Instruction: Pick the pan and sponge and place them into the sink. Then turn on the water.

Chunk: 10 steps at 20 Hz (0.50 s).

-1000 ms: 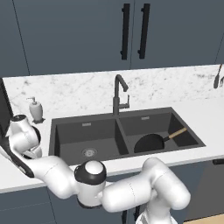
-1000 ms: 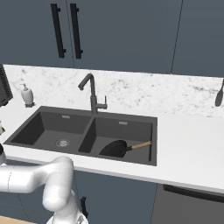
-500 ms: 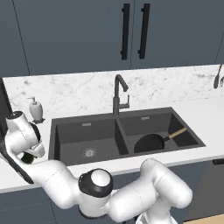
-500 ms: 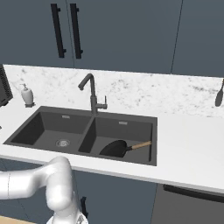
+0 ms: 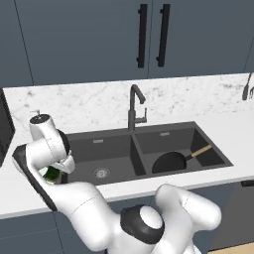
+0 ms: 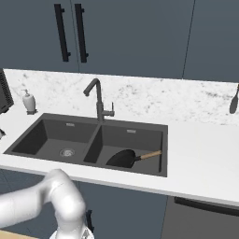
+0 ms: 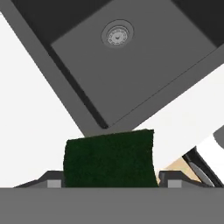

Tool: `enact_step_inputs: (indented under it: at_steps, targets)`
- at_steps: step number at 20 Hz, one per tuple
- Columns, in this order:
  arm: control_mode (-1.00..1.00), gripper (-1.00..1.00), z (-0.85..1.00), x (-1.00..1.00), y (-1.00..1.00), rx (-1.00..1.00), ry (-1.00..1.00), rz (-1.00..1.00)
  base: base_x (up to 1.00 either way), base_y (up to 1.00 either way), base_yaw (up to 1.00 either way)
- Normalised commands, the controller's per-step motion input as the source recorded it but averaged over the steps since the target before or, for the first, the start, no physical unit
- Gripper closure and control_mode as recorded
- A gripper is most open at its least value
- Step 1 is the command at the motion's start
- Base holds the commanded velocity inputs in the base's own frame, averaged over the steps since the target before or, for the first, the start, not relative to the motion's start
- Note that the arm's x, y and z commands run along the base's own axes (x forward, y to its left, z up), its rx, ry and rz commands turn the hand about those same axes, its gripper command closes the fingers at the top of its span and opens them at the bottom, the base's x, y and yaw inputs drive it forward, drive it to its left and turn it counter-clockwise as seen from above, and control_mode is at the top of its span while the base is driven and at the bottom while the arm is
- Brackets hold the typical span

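- The sink (image 5: 119,149) is a dark double basin set into the white counter (image 6: 200,154); its right basin already holds the pan (image 6: 122,158), lying tilted with the wooden handle reaching toward the basin's right wall, so I judge that part of the task done
- The left basin is bare apart from its round drain (image 7: 117,34), with open floor all round it, which looks like ample room to set something small down
- The faucet (image 5: 135,106) stands at the far rim above the divider between the basins; no stream runs from its spout, so turning on the water is not yet done
- The gripper (image 7: 109,183) hangs over the near-left corner of the sink, just above the counter edge and the basin's rim, and its jaws pinch the sponge (image 7: 109,159), whose dark green face hangs between them
- The sponge is not yet in the sink; the basin wall and rim lie just ahead of it, so the move in calls for clearing that edge first
- A white soap dispenser (image 6: 29,101) stands on the counter at the far left corner, well apart from the hand
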Motion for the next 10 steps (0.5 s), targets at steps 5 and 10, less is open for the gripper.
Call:
enact_step_inputs:
  at_steps: [5, 10]
  targets:
    - [-1.00, 1.00, 0.38, -0.17, -1.00, 0.00, -0.06, 0.00, 0.00, 0.00, 0.00]
    - [-1.00, 1.00, 0.60, -0.01, -1.00, 0.03, 0.00, 0.00, 0.00, 0.00, 0.00]
